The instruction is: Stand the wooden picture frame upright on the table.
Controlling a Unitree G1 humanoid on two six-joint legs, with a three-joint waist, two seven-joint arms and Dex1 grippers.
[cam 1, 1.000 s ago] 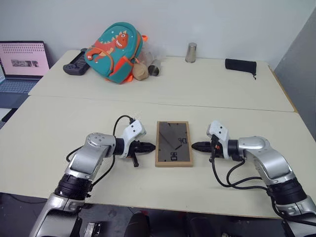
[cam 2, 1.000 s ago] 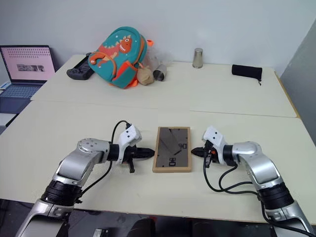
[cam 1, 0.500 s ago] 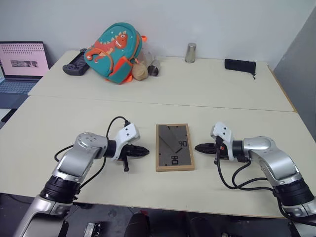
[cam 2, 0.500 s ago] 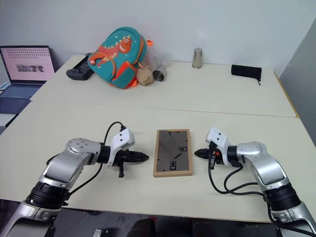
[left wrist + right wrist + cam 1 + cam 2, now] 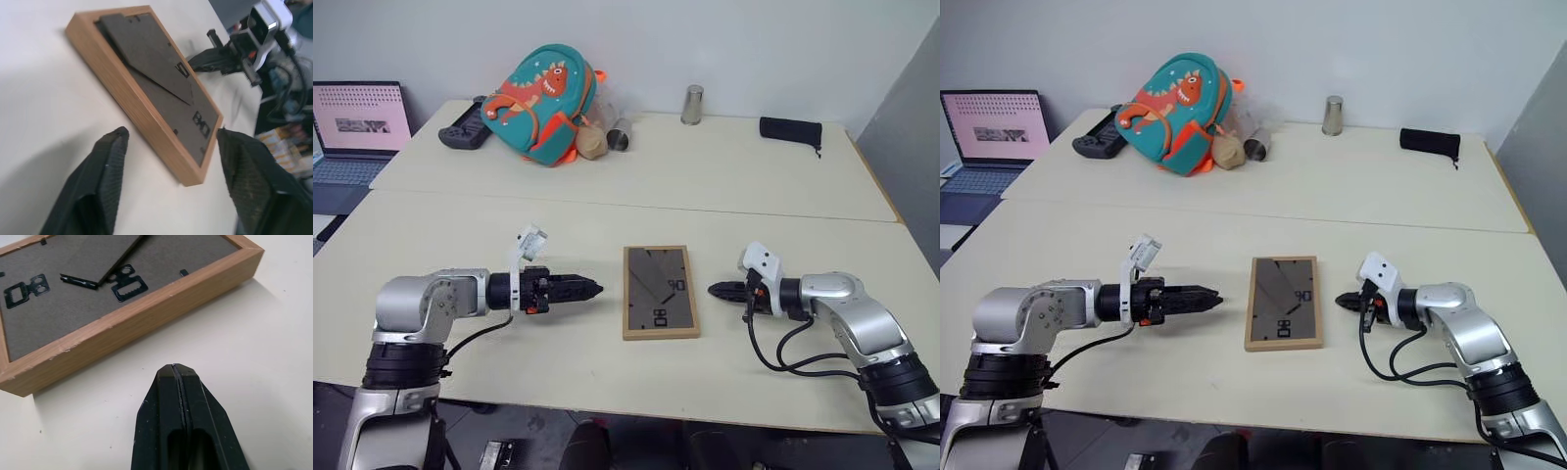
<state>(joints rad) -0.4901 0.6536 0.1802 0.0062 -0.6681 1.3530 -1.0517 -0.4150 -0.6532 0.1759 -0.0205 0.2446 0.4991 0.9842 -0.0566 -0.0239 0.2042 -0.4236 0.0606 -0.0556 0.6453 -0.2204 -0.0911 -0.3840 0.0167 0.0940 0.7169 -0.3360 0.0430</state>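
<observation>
Pale cream table [image 5: 509, 220], two sections joined at a seam, plain white wall behind. Wooden picture frame [image 5: 659, 291] lies flat, back panel up, on the near section, not yet upright; hanger hardware and folded stand visible on the dark panel.

Left gripper [image 5: 590, 289] sits at the frame's 9 o'clock, near but apart from its edge, pointing toward it; the wrist view shows its fingers [image 5: 110, 166] spread wide, holding nothing. Right gripper [image 5: 716, 290] sits at the frame's 3 o'clock, just beside the edge without touching, fingers pressed together and empty.

Far section, from the frame: dinosaur backpack [image 5: 541, 103] at 11 o'clock, black controller [image 5: 465, 124] beside it, metal cup [image 5: 692, 104] at 12 o'clock, black pouch [image 5: 790, 128] at 1 o'clock. Laptop [image 5: 357, 127] stands off the table's far left edge, screen lit.
</observation>
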